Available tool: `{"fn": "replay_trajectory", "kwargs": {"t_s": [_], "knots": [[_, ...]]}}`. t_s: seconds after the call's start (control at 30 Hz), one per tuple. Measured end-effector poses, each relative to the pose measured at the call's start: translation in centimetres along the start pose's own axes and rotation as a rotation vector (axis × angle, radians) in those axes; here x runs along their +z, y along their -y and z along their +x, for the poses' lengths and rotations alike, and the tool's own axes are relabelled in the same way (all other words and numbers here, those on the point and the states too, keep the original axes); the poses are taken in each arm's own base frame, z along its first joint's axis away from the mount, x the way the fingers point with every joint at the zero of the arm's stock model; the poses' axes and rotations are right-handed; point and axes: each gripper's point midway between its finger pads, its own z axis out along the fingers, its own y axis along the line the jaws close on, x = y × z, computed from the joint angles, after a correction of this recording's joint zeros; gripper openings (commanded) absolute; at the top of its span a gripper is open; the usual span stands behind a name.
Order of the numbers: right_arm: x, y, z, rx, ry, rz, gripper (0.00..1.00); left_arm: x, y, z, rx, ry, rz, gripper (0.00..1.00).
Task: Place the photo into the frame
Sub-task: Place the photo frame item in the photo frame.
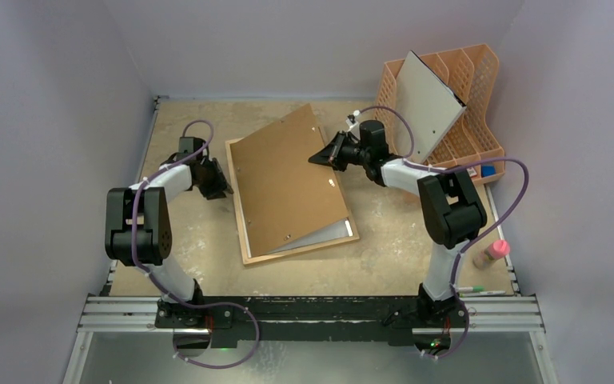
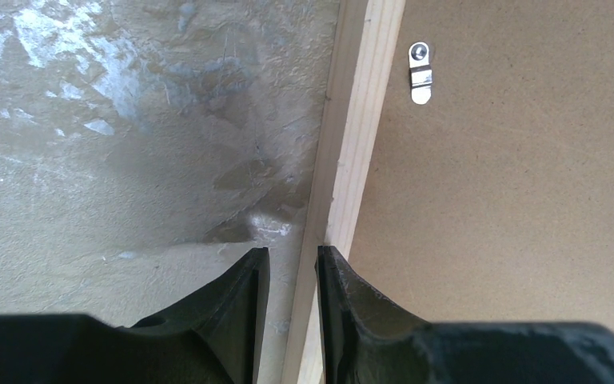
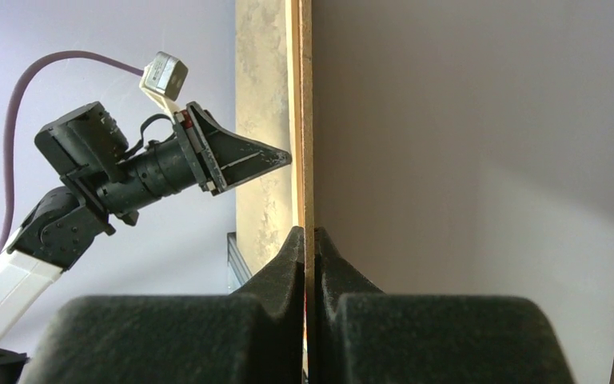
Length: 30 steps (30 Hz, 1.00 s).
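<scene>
The light wood frame (image 1: 238, 210) lies flat in the middle of the table. A brown hardboard backing panel (image 1: 284, 180) rests over it, lifted at its right side. My right gripper (image 1: 321, 158) is shut on that panel's right edge (image 3: 304, 120), as the right wrist view (image 3: 307, 237) shows. My left gripper (image 1: 217, 189) is at the frame's left rail (image 2: 360, 96), slightly open (image 2: 293, 252), with the rail's outer edge between the jaws. A white strip (image 1: 332, 234), perhaps the photo's back, shows under the panel's near right corner. The print side is hidden.
An orange lattice organizer (image 1: 472, 88) at the back right holds a white-grey board (image 1: 432, 104). A blue item (image 1: 488, 170) lies by it. A pink-capped bottle (image 1: 492, 254) and a pen (image 1: 480, 290) lie near the right edge. A metal clip (image 2: 420, 74) sits on the panel.
</scene>
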Motion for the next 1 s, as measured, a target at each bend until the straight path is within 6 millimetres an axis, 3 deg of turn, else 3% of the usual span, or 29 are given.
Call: {"fn": "replay_trajectory", "kwargs": {"t_s": [0.3,0.47,0.53,0.7,0.83,1.0], "knots": [[0.1,0.6,0.3,0.033,0.005,0.019,0.04,0.2,0.7,0.1,-0.007,-0.001,0.043,0.28],[0.1,1.1,0.8,0.058,0.006,0.027,0.13,0.4,1.0,0.3,-0.022,-0.004,0.066,0.27],[0.1,1.2,0.7,0.059,0.011,0.033,0.19,0.4,1.1,0.3,-0.025,-0.003,0.071,0.27],[0.2,2.4,1.4,0.066,0.002,0.096,0.49,0.4,1.1,0.3,-0.026,-0.003,0.070,0.27],[0.4,3.3,2.1,0.051,-0.024,0.171,0.68,0.3,0.9,0.2,-0.030,-0.002,0.068,0.27],[0.5,3.2,1.9,-0.010,-0.035,0.231,0.84,0.3,0.8,0.2,-0.032,-0.002,0.066,0.28]]}}
